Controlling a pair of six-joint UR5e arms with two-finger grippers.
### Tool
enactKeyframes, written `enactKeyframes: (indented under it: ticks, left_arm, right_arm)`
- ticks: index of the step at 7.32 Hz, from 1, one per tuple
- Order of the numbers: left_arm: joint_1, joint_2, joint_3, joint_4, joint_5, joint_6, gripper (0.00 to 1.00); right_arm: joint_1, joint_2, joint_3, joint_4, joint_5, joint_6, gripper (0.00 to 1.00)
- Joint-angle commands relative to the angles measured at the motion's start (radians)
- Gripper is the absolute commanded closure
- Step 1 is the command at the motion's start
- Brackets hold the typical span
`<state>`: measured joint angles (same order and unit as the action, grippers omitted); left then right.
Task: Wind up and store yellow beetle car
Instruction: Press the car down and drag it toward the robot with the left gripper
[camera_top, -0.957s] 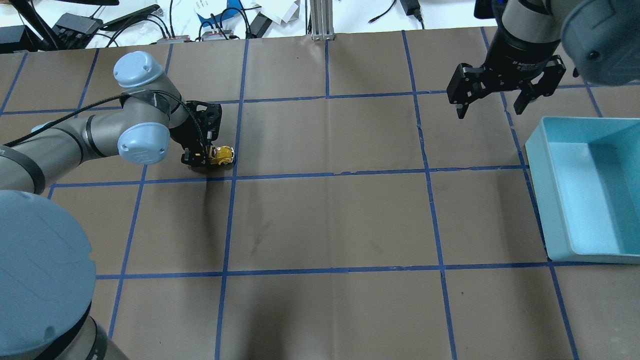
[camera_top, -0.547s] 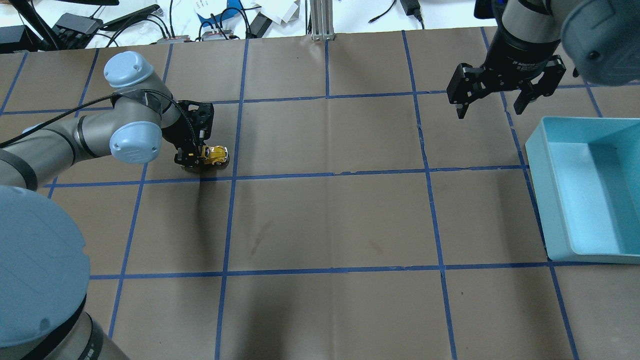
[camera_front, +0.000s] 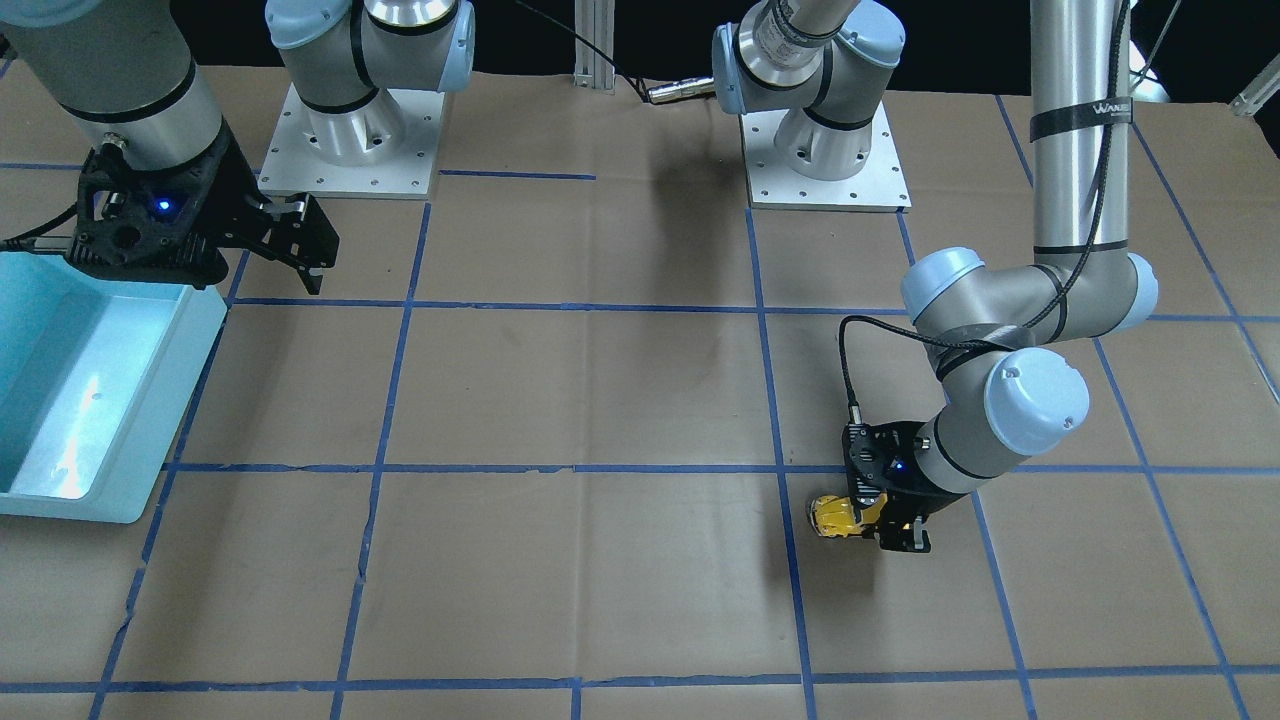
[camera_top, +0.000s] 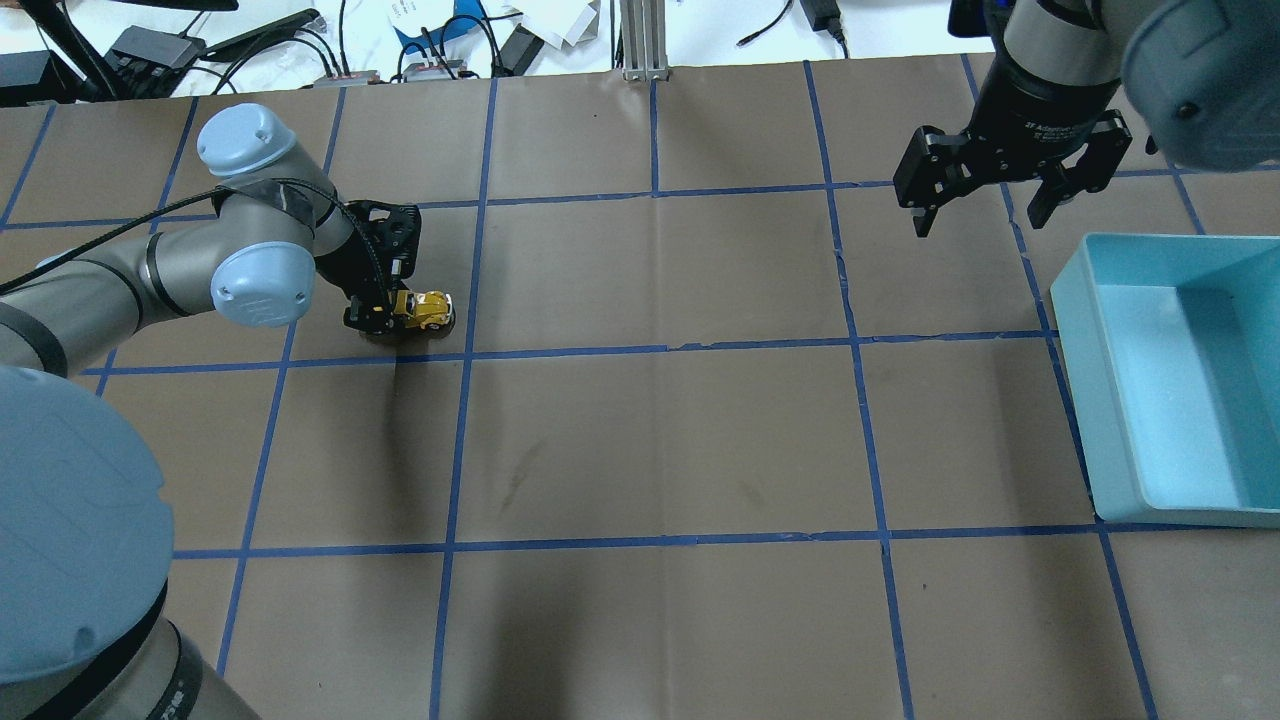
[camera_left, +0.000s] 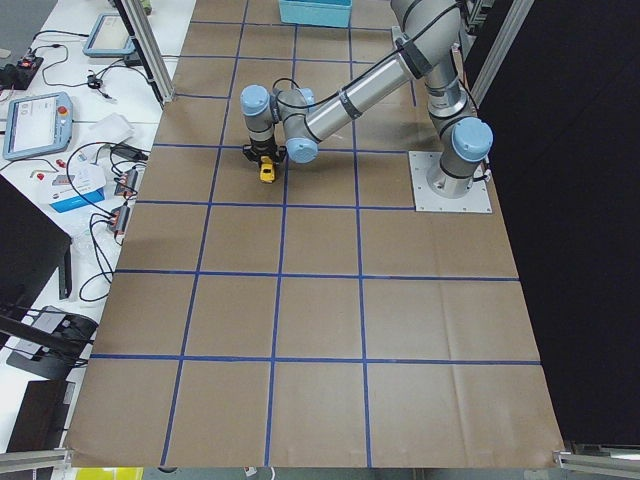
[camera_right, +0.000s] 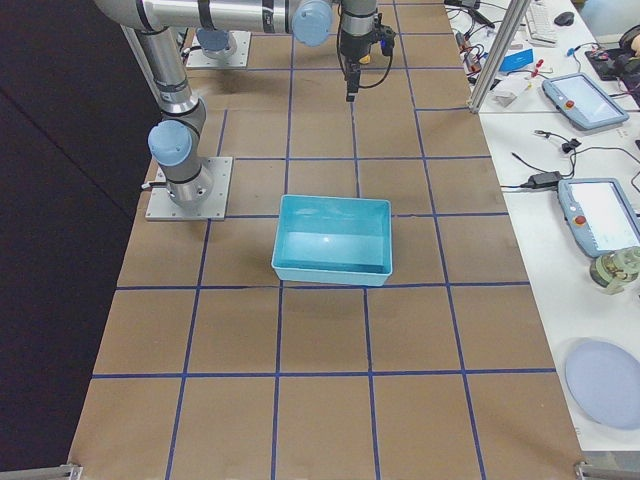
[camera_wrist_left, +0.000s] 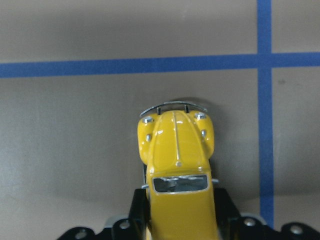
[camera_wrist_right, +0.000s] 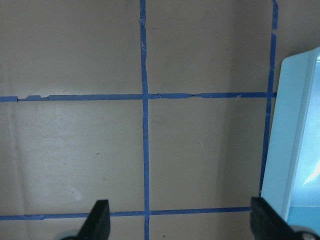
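Yellow beetle car (camera_top: 428, 309) on the brown paper-covered table (camera_top: 660, 440), apparently wheels down, just beside a blue tape line (camera_top: 560, 351), its rear half clamped between the left gripper (camera_top: 388, 314) fingers, right gripper (camera_top: 980, 215) spread wide and empty, hovering near a light blue bin (camera_top: 1075, 330)
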<state>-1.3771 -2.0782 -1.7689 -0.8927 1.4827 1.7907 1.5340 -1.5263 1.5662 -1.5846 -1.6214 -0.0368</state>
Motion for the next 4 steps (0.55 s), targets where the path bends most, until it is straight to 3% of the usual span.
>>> enactKeyframes:
  ticks: [1, 4]
  left_arm:
    - [0.009, 0.006, -0.003, 0.000, -0.001, 0.007, 0.59]
    - [0.029, 0.009, -0.004, 0.000, 0.001, 0.007, 0.59]
  right_arm:
    - [0.000, 0.000, 0.000, 0.000, 0.000, 0.000, 0.00]
    - [0.000, 0.000, 0.000, 0.000, 0.000, 0.000, 0.00]
